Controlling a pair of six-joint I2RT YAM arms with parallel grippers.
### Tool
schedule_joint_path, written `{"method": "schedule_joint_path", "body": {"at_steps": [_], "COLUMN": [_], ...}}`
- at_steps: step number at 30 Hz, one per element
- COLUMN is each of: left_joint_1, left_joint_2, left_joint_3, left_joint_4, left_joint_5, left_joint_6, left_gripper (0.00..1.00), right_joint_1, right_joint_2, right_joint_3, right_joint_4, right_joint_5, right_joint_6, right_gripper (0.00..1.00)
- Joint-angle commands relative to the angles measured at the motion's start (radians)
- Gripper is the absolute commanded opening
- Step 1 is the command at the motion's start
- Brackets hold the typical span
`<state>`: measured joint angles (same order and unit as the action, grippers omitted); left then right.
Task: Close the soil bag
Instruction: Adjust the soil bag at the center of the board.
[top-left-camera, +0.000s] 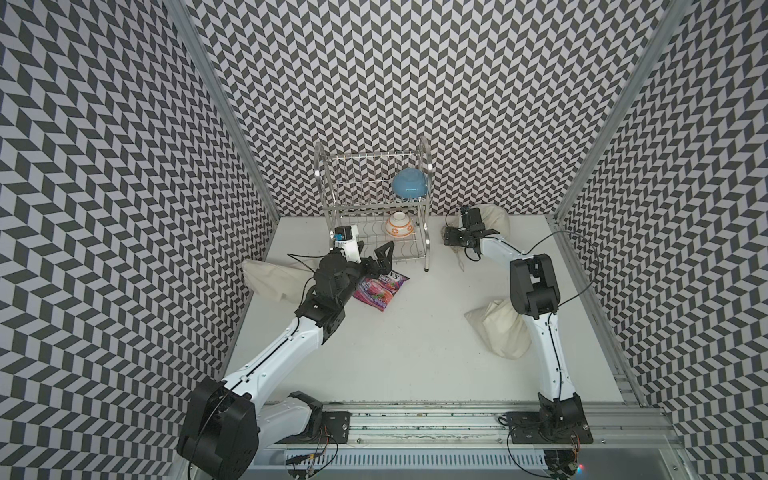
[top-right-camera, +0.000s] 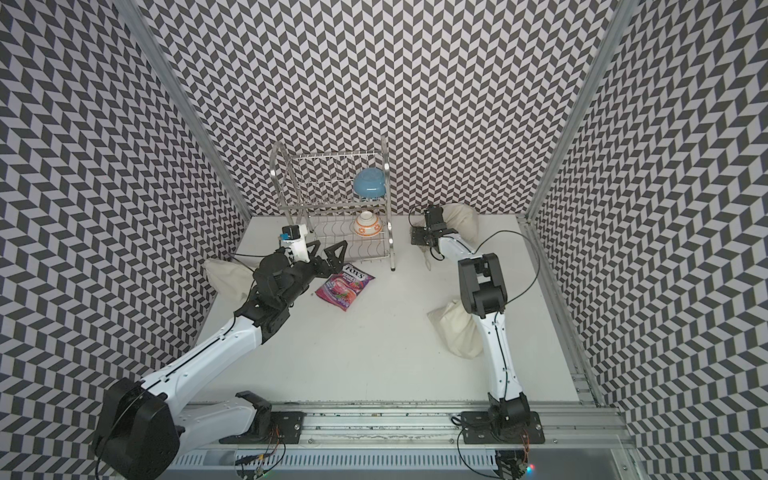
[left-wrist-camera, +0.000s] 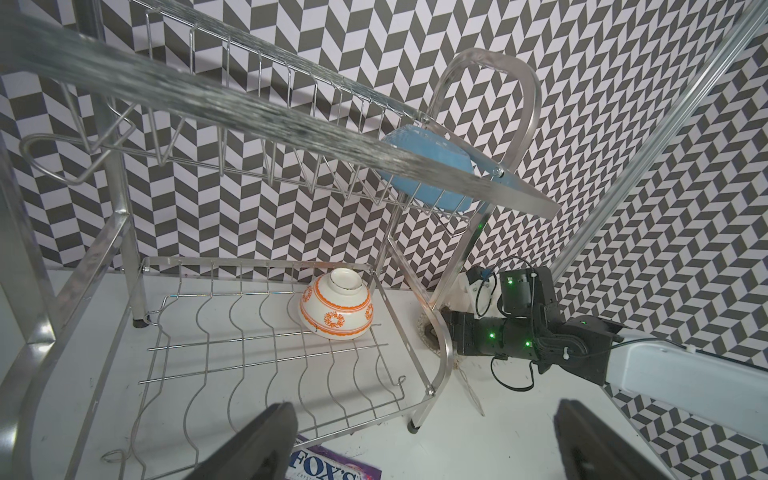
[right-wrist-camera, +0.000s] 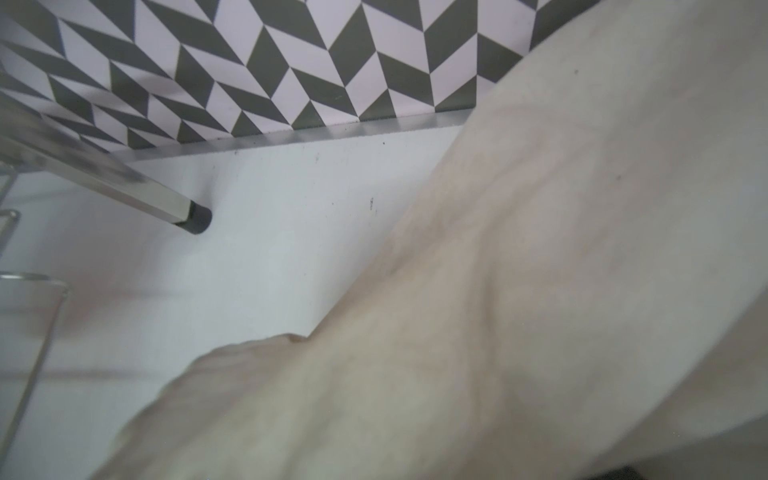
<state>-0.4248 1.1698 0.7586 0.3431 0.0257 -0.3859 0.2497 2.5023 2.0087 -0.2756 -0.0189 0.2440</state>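
Soil bag (top-left-camera: 496, 219) at back right of table (top-left-camera: 415, 332), by rear wall (top-left-camera: 415, 83), just right of dish rack (top-left-camera: 426, 249) — mouth w/ dark soil toward rack. Right gripper (top-left-camera: 452, 240) at that mouth; fingers hidden, so can't tell how wide or whether anything gripped. Left gripper (top-left-camera: 372, 257) spread wide, empty, above edge of candy packet (top-left-camera: 380, 291) near rack front. Elsewhere on table: left cream bag (top-left-camera: 266, 280), right cream bag (top-left-camera: 498, 328).

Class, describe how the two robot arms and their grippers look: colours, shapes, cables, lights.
The left arm and right arm have smooth white link shells, black joint housings and thin black cables looping alongside. The left gripper has black triangular fingers beside a white camera block. The right gripper has a black wrist with small green lights.
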Motion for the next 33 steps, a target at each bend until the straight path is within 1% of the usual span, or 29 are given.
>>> {"method": "schedule_joint_path", "body": {"at_steps": [1, 3, 5, 7, 9, 15, 19, 22, 24, 26, 29, 33], "left_joint_1": [0.005, 0.005, 0.004, 0.005, 0.004, -0.017, -0.058, -0.089, -0.106, -0.13, -0.168, -0.214], "left_joint_2": [-0.003, -0.004, -0.006, -0.009, -0.003, 0.033, 0.037, 0.039, 0.044, 0.061, 0.103, 0.201], "left_joint_3": [-0.015, -0.013, -0.015, -0.019, -0.025, -0.019, -0.02, -0.028, -0.038, -0.057, -0.101, -0.125], "left_joint_4": [0.041, 0.043, 0.045, 0.052, 0.065, 0.088, 0.092, 0.105, 0.121, 0.157, 0.253, 0.37], "left_joint_5": [0.025, 0.033, 0.039, 0.045, 0.055, 0.117, 0.106, 0.1, 0.109, 0.129, 0.166, 0.209], "left_joint_6": [-0.001, -0.006, -0.01, -0.012, -0.017, -0.018, -0.014, -0.017, -0.018, -0.049, -0.069, -0.103], "left_gripper": [1.0, 1.0, 1.0, 1.0, 1.0, 1.0, 1.0, 0.99, 0.98, 0.97, 0.96, 0.9], "right_joint_1": [-0.003, -0.002, -0.004, -0.008, -0.015, -0.015, 0.011, 0.05, 0.088, 0.132, 0.178, 0.224], "right_joint_2": [-0.006, -0.053, -0.118, -0.22, -0.311, -0.578, -0.748, -0.849, -0.898, -0.935, -0.955, -0.959], "right_joint_3": [-0.068, -0.133, -0.23, -0.349, -0.455, -0.68, -0.827, -0.905, -0.934, -0.95, -0.959, -0.982], "right_joint_4": [-0.114, -0.101, -0.049, 0.027, 0.083, 0.169, 0.243, 0.301, 0.34, 0.378, 0.424, 0.49], "right_joint_5": [-0.049, -0.033, -0.016, -0.014, -0.02, -0.078, -0.106, -0.134, -0.134, -0.136, -0.143, -0.149], "right_joint_6": [-0.012, -0.023, -0.027, -0.034, -0.04, -0.061, -0.048, -0.025, -0.012, 0.007, 0.036, 0.076], "right_gripper": [0.65, 0.42, 0.15, 0.0, 0.0, 0.0, 0.0, 0.0, 0.0, 0.0, 0.0, 0.0]}}
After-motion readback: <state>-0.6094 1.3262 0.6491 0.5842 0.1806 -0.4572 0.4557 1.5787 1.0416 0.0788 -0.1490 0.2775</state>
